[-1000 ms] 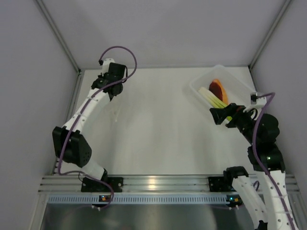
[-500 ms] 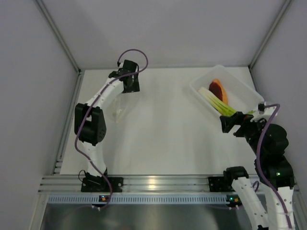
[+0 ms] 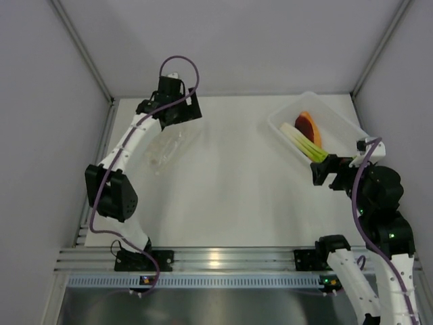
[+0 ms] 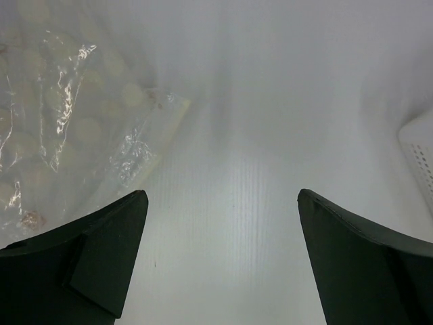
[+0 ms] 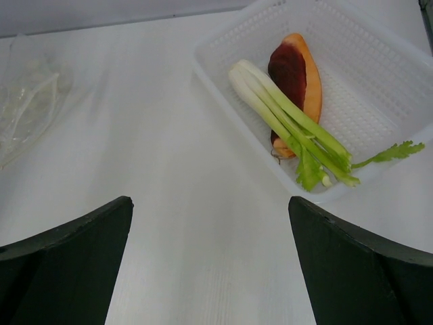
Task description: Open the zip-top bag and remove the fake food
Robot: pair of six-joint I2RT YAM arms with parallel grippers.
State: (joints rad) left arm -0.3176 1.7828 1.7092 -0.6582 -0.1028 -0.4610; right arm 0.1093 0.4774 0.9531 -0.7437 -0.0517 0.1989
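The clear zip-top bag (image 3: 162, 152) lies crumpled and flat on the table at the left, with no toy showing inside. My left gripper (image 3: 181, 116) hovers open just past the bag's far end, and the bag (image 4: 61, 115) shows at the upper left of its view, clear of the fingers (image 4: 95, 257). The fake food rests in the white tray (image 3: 287, 107): an orange and dark-red wedge (image 5: 298, 78) with a green leafy stalk (image 5: 291, 122) laid across it. My right gripper (image 3: 323, 175) stands open and empty, a little short of the tray's near corner.
The tray's perforated wall (image 5: 379, 61) fills the upper right of the right wrist view, and its corner (image 4: 421, 152) shows at the right edge of the left wrist view. Enclosure walls border the table on the left, back and right.
The left gripper has opened and let go of the bag, which now lies on the table, and it shifted slightly right. The right gripper has drawn back from the tray.
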